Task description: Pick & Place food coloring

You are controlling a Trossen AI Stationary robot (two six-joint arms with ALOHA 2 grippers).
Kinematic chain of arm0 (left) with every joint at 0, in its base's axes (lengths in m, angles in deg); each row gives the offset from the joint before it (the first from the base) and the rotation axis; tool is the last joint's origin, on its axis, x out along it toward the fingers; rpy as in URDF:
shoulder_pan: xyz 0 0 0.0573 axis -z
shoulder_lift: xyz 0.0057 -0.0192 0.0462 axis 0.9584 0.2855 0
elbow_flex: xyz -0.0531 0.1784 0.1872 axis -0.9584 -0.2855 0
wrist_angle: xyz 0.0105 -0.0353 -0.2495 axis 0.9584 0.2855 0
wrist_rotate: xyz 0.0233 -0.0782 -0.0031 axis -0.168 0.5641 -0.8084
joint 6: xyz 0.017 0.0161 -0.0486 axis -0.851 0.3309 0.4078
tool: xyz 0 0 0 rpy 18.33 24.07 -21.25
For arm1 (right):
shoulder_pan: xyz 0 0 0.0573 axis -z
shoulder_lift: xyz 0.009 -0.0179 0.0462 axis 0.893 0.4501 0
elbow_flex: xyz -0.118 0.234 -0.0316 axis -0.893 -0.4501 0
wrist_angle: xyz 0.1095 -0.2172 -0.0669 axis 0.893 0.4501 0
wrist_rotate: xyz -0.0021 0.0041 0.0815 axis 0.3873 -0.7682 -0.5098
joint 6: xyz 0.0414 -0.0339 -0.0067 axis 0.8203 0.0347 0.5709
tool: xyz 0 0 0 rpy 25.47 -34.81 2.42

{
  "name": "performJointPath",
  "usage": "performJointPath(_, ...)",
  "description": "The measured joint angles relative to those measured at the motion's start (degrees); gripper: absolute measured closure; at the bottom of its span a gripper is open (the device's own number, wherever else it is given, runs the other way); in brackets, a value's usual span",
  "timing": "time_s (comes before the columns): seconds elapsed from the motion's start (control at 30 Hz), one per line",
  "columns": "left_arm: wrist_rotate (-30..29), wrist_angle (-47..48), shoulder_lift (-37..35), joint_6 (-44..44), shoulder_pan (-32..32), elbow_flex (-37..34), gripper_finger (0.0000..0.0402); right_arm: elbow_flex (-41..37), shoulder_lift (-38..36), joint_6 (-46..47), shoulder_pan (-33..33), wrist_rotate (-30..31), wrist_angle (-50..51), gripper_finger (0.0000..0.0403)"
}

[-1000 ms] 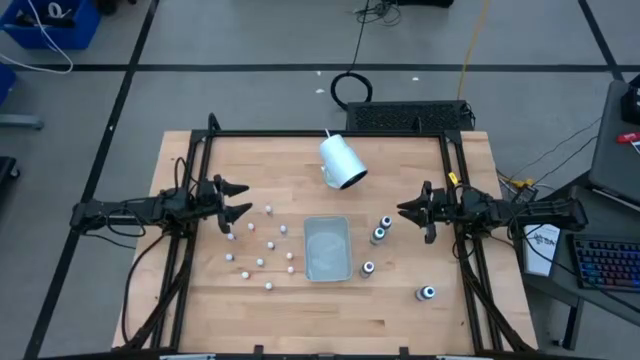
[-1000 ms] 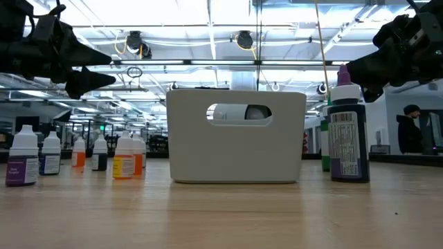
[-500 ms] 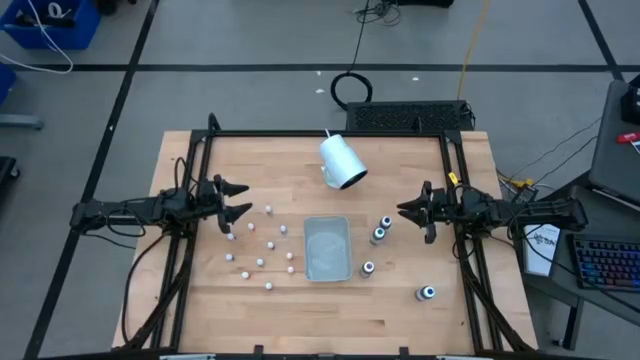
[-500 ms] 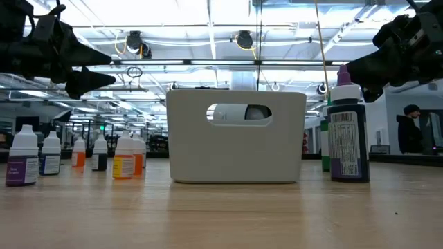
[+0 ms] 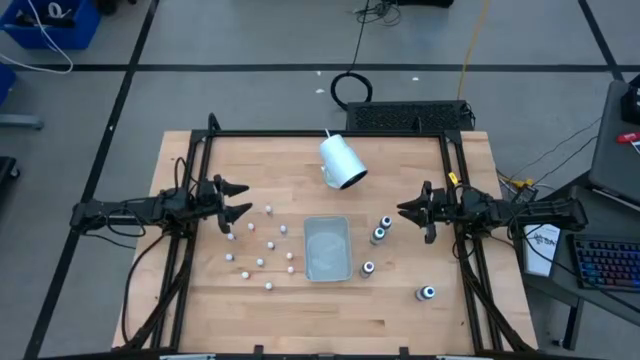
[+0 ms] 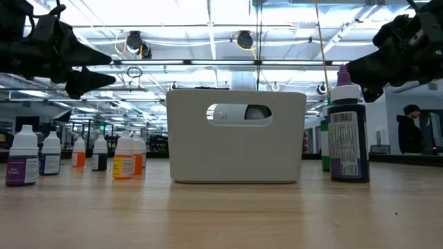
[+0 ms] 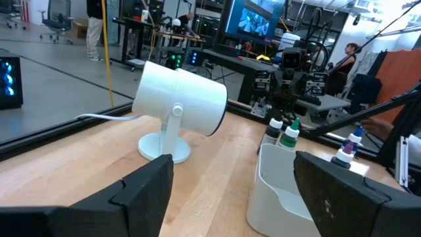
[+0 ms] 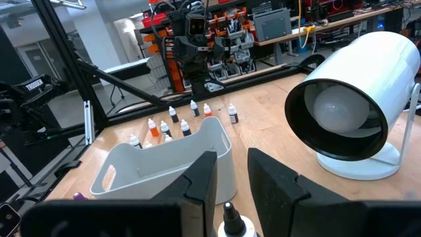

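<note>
- Spanning the whole scene, a wooden table (image 5: pixel 400 300) is seen from above, with a dark arm reaching in from each side and both grippers held above the surface.
- A large white cylindrical lamp is tilted on its stand toward the far side of the table, clear of both arms.
- A white rectangular tray (image 5: pixel 327 249) is set at the table's middle, between the two groups of bottles; in the low view it blocks the line between them.
- The left gripper (image 5: pixel 238 198) is held with its fingers spread apart, just beside the near edge of the small bottles; the nearest one lies just in front of and below its tips.
- The right gripper (image 5: pixel 408 211) is seen with its fingers parted only narrowly, and the dark bottles (image 5: pixel 379 235) lie just ahead of it toward the tray, one almost under the fingertips in the right wrist view.
- The dark bottles all stand upright, so their long axis is vertical; one (image 5: pixel 427 293) stands well apart toward the near edge.
- The whitish small bottles (image 5: pixel 262 243) are scattered upright between the left gripper and the tray.
- Either arm is judged close enough to its own group; nothing is held yet.
</note>
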Motion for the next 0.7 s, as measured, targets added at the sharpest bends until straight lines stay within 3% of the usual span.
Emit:
performJointPath(0.4,-0.02,0.0,0.0,-0.13,0.0,0.0,0.0091,0.01,-0.01,0.0,-0.02,0.0,0.0,0.0325)
performJointPath(0.7,-3.1,-0.09,0.0,-9.34,0.0,0.01,0.0091,0.0,-0.01,0.0,-0.01,0.0,0.01,0.0325)
